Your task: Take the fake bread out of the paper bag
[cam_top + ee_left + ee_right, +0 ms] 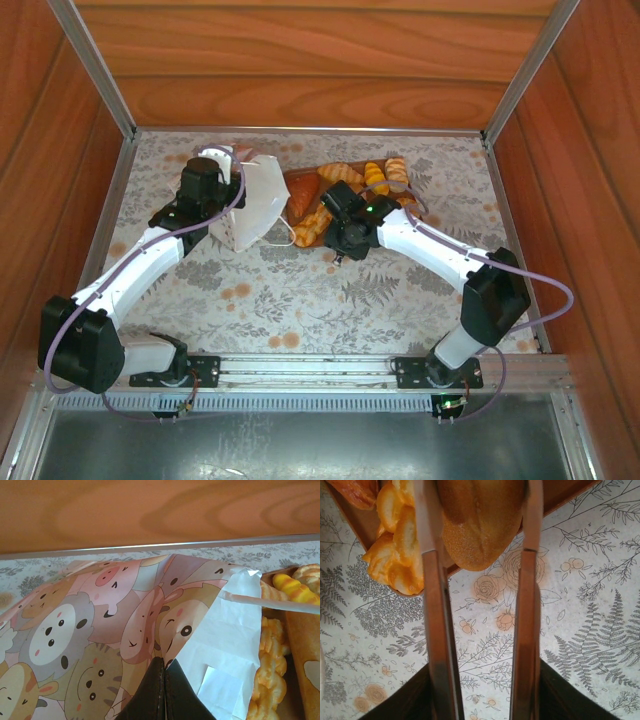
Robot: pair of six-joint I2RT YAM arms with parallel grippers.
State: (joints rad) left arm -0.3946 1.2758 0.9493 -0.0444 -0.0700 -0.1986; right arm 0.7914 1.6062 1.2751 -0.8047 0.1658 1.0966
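**Status: paper bag and fake bread, far edge of surface**

My left gripper (164, 672) is fully closed. Its two black fingers pinch the rim of the paper bag (100, 625) near the far left corner of the surface (590, 630). The left wrist view shows matte paper, printed outside with cartoon animal faces and plain white inside. The top view presents mostly its white side.

My right gripper (480, 500) has its two fingers apart, one on either side of an oval, grainy tan loaf (480, 535). I cannot tell whether they press on it. The loaf overhangs the flat brown board (560, 492) at mid far edge. The right wrist view counts three pieces of fake bread (375, 178): the loaf, a glossy orange scalloped piece (395, 550) and a reddish piece (355, 491).
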